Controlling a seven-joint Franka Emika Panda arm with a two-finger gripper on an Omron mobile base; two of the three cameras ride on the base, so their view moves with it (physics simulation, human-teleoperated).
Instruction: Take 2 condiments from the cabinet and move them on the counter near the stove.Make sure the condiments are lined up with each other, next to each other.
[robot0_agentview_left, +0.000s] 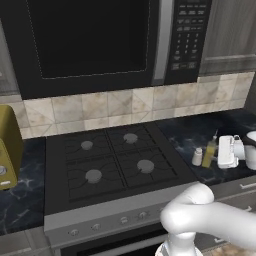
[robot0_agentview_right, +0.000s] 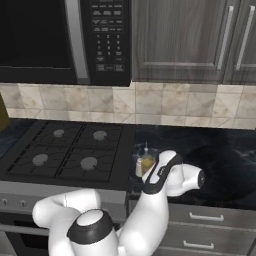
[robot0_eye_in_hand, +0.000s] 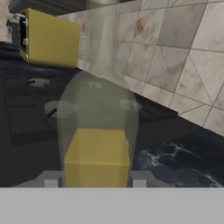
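Oil bottle (robot0_eye_in_hand: 98, 127): translucent yellow-green glass, rounded shoulders, slim neck, gripped in claw (robot0_eye_in_hand: 96, 181). Shaker (robot0_agentview_left: 197, 156): squat, pale, just beside it on veined black stone bench (robot0_agentview_right: 220, 150).

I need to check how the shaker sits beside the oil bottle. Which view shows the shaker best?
The left base view: the shaker stands on the counter just left of the oil bottle. In the right base view it is a sliver beside the arm.

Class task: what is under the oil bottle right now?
The oil bottle stands on the black counter beside the shaker. The end effector does not cover its base contact.
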